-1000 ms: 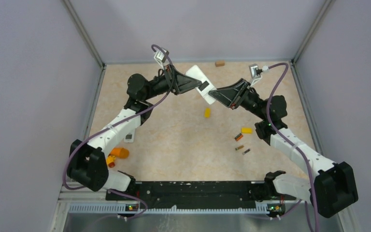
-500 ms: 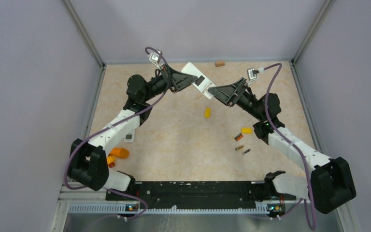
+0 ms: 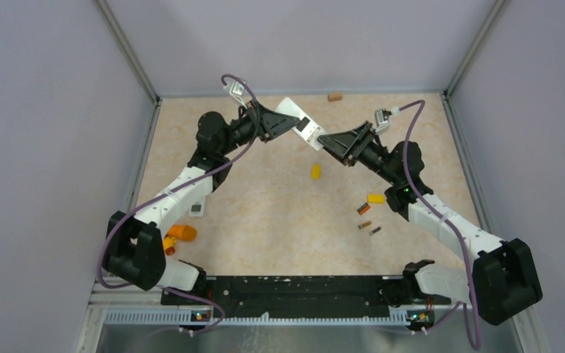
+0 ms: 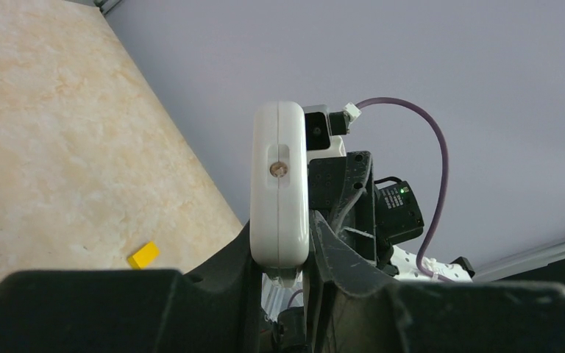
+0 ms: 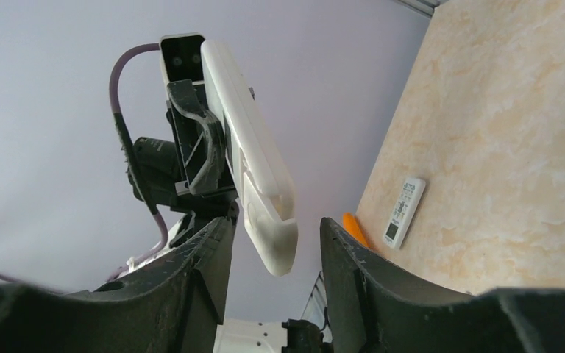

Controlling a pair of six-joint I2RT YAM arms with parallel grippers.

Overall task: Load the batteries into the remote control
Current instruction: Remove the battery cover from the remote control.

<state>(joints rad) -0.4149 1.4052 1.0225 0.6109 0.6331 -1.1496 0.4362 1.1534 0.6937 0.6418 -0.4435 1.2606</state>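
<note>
Above the far middle of the table, the remote control is clamped between the fingers of the left gripper. It is held tilted in the air with its dark battery recess turned upward, presumably so that the compartment can be reached. The right gripper is set with its jaws apart around the remote's free end. A gap is seen on each side, so no grip is made there. The batteries are left lying loose on the table right of its middle, toward the front, well apart from the remote control, and none is loaded. A second remote with a small screen is laid flat near the left edge, and its markings are too small to be read. No brand or writing can be made out on the held remote control.
</note>
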